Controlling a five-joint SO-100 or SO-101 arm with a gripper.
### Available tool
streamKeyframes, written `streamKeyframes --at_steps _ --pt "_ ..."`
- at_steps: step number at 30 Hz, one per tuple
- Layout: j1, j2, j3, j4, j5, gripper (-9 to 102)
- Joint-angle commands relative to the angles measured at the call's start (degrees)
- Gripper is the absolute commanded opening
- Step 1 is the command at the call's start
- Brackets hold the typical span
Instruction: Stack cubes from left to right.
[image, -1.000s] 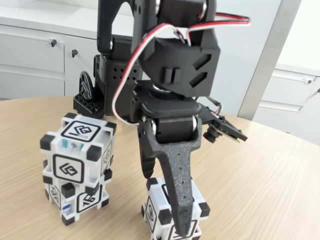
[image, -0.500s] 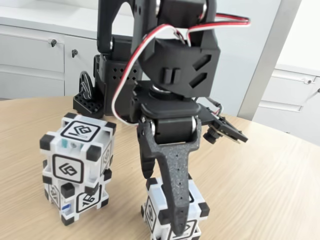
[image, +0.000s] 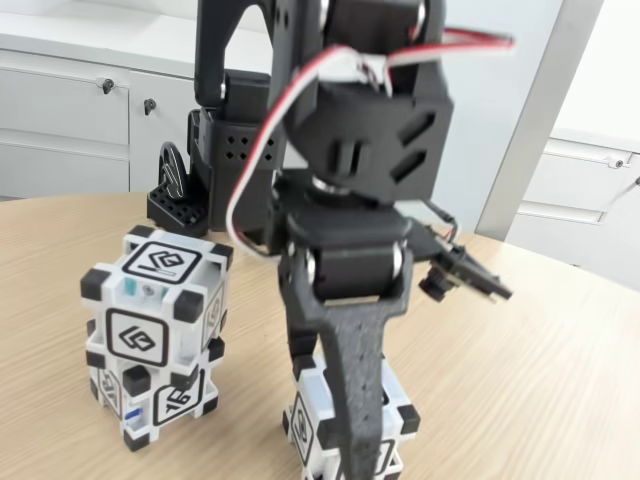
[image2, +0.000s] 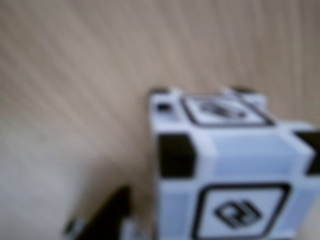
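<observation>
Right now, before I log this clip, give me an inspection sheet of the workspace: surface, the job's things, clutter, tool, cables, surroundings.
Surface: light wood table, rounded edge, bare.
Job's things: two cubes stacked at left in the fixed view, upper cube on lower cube; third cube stands alone on the table at bottom centre.
Clutter: nothing seen.
Tool: tool is down at the third cube, one finger across its front face; the tips run off the frame, but the gripper is open. The wrist view is blurred.
Cables: red, white and black wire bundle loops from the arm's upper joint down the left side as seen in the fixed view.
Surroundings: white cabinets behind the table.
</observation>
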Motion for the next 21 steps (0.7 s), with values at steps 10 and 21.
streamKeyframes --at_steps 10,21 --pt "-0.44 -0.79 -4.31 -5.98 -0.18 36" --pt "-0.44 -0.79 -3.34 -7.82 -1.67 19"
